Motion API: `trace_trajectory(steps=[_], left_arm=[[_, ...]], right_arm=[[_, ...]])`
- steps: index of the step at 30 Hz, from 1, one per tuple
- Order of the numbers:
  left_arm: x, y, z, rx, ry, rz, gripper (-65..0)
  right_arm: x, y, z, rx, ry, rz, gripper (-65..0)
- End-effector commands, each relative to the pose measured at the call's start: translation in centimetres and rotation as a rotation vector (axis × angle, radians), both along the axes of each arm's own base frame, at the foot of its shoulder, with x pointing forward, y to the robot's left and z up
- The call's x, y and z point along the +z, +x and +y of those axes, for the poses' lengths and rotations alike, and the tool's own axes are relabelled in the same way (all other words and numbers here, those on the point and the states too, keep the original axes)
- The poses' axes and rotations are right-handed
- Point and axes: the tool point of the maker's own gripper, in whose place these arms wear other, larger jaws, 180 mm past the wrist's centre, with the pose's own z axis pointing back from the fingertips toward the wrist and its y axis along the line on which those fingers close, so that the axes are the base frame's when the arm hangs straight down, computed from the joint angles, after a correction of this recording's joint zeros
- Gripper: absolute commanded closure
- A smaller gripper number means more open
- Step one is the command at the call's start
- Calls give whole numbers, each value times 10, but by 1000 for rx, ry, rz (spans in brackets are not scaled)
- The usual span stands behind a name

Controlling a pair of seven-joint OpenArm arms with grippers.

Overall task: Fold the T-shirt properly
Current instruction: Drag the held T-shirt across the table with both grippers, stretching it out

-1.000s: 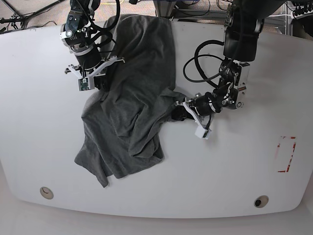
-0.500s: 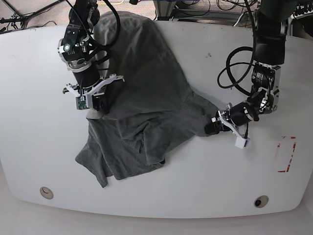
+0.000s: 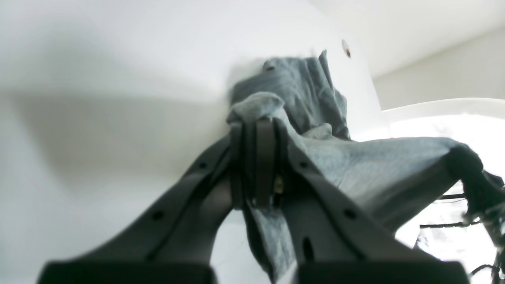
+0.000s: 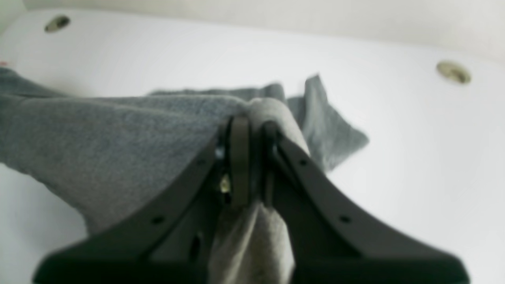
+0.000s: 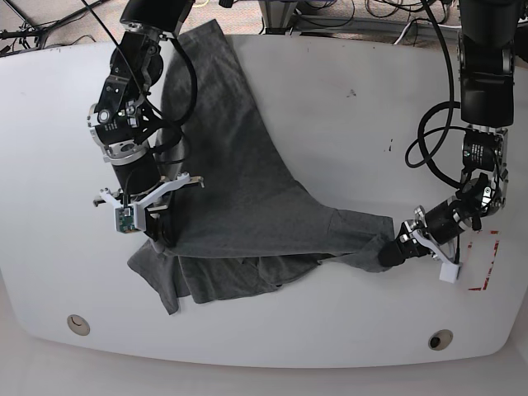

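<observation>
A large, plain dark grey knit T-shirt point(image 5: 247, 198) lies spread on a white oval table point(image 5: 330, 99), reaching from the far edge down to a rumpled heap near the front left. In the overhead base view, the right gripper point(image 5: 157, 235) pinches the cloth at the left side, and the left gripper point(image 5: 388, 254) pinches a stretched corner far to the right, so a taut band of fabric runs between them. A red tape outline point(image 5: 485, 262) marks the table beyond the left gripper.

The left wrist view shows what the overhead cannot: black jaws closed tight on a bunched fold of the T-shirt point(image 3: 355, 157), the left gripper point(image 3: 254, 130) lifted above the tabletop. The right wrist view, slightly blurred, shows the right gripper point(image 4: 248, 130) likewise clamped on grey cloth point(image 4: 118, 134), with a loose flap lying flat behind it.
</observation>
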Motion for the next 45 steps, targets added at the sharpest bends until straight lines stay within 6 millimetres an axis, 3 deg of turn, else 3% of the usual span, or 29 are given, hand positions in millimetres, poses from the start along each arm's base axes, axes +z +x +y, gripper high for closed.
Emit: trace_trajectory(steps=[1,4,12,16,21,25,31,35,39,45], left_arm=[[55,18,-1,-18,-14,-135,0],[83,25,-7,-47,0,-199,0],[158,44,2,-52,16,-353,0],[171,42,-5,-88,31,-370,0],[196,37,7,-76,39,-429,0],[228,37,18,-59,13,-493,0],[268,35,49,-17,86,-565,0],[283,33,57,-11,112,-600,0],[283,29,57,-37,141,-620,0],[245,25,55,-57,143,-552,0]], right_arm=[[40,15,-3,-6,5,-127,-35],[59,25,-5,1,-15,-175,-36],[113,48,-10,0,-43,-310,-40],[136,57,-17,-10,-98,-344,-40],[168,68,-10,11,-142,-393,-40],[193,73,1,38,-183,-447,-40],[218,73,11,44,-279,-508,-40],[224,74,19,56,-313,-523,-40],[217,74,23,58,-321,-509,-40],[176,67,31,77,-284,-418,-40]])
